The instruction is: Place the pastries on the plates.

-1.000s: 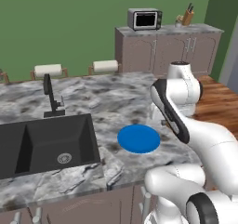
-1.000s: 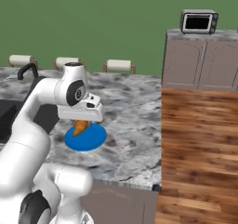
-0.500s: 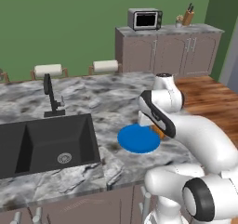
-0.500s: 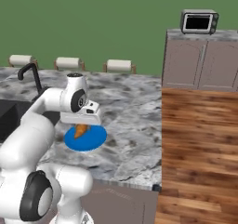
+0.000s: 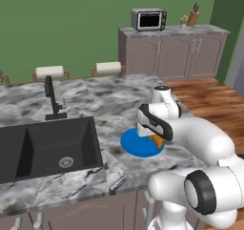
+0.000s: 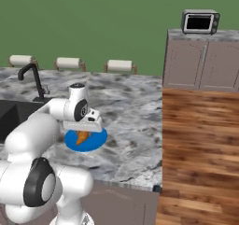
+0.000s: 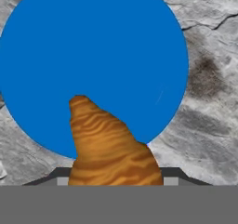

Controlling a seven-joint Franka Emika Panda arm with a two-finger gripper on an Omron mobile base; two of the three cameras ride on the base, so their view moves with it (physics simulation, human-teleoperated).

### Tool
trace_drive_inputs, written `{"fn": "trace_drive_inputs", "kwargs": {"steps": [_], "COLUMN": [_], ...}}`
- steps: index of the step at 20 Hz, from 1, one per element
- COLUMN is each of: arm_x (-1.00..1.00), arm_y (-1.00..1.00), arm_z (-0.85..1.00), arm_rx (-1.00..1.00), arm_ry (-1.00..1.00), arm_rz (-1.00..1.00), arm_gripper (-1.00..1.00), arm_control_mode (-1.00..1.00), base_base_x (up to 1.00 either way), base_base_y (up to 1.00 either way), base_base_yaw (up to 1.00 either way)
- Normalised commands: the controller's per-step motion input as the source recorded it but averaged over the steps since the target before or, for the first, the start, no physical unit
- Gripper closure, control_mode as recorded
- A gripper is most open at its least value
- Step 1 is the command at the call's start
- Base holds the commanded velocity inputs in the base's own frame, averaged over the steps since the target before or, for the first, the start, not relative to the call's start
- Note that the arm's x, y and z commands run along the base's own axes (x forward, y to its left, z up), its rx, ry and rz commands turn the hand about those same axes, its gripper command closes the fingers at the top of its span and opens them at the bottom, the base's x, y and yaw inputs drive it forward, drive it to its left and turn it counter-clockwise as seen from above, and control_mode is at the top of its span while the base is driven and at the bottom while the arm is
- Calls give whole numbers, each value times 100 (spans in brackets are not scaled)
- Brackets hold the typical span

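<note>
The solid blue plate point(image 5: 135, 146) point(image 6: 95, 142) point(image 7: 93, 46) lies flat on the marble counter, to the right of the sink. My gripper point(image 5: 155, 139) point(image 6: 83, 133) point(image 7: 116, 177) hangs low over the plate's right part, shut on the golden-brown croissant point(image 5: 158, 141) point(image 6: 82, 137) point(image 7: 109, 148). In the hand view the croissant's tip points in toward the plate's middle. Whether the croissant touches the plate I cannot tell. The pink donut and the white plate with the grey rim are out of view.
A black sink point(image 5: 47, 148) with a dark faucet point(image 5: 51, 100) lies left of the plate. Paper towel rolls point(image 5: 108, 67) stand at the counter's back. The counter's edge and a wooden floor point(image 6: 200, 144) are on the right. A microwave point(image 5: 148, 19) sits on the far cabinet.
The arm has folded down and brought the croissant a little lower over the blue plate. The plate has not moved.
</note>
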Motion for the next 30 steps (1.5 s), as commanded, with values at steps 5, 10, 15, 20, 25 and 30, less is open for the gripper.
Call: {"fn": "trace_drive_inputs", "kwargs": {"steps": [5, 10, 15, 20, 25, 30], "arm_x": [17, 24, 11, 10, 0, 0], "arm_y": [12, 5, 7, 1, 0, 0], "arm_z": [-6, -3, -19, -18, -10, 0], "arm_rx": [0, 0, 0, 0, 0, 0], "arm_ry": [0, 0, 0, 0, 0, 0], "arm_rz": [0, 0, 0, 0, 0, 0], "arm_gripper": [100, 100, 100, 100, -100, -100], "arm_control_mode": [-100, -100, -100, -100, -100, -100], "base_base_x": [0, 0, 0, 0, 0, 0], "base_base_y": [0, 0, 0, 0, 0, 0], "base_base_yaw": [0, 0, 0, 0, 0, 0]}}
